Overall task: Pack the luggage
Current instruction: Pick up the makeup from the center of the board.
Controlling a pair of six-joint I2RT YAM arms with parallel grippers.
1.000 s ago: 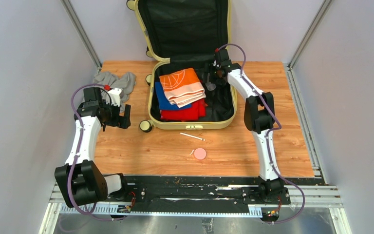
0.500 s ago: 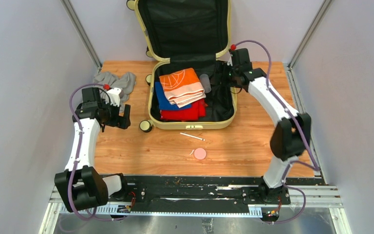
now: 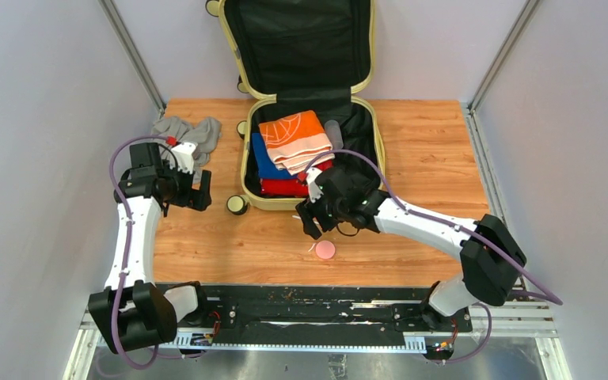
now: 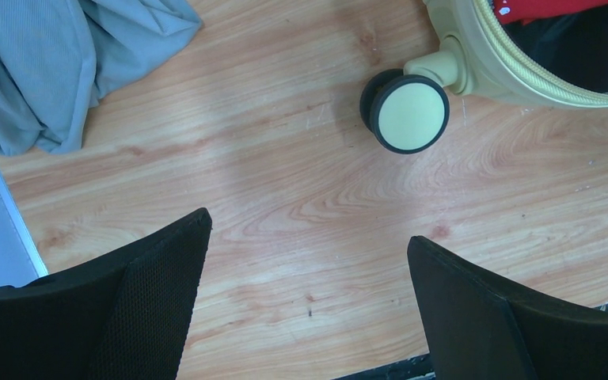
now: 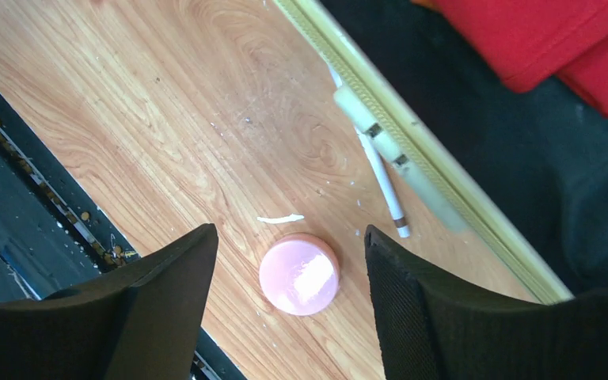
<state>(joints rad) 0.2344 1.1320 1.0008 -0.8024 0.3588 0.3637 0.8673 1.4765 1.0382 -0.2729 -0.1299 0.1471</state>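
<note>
Right wrist: right jaws are hanging spread over a pink disc (image 5: 298, 274) on the worktop (image 5: 127, 119), beside the suitcase (image 5: 380, 142) rim; left wrist: left jaws are gaping wide near a wheel (image 4: 408, 113).

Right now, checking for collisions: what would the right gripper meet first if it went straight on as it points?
Probably the bare tabletop, past the pink disc seen between the right gripper's open fingers; how far above it hangs is unclear.

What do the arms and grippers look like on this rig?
The left arm and right arm: white link shells, black joints, a purple cable looping along each. The left gripper and right gripper: two wide black fingers, mesh-textured inner faces.
</note>
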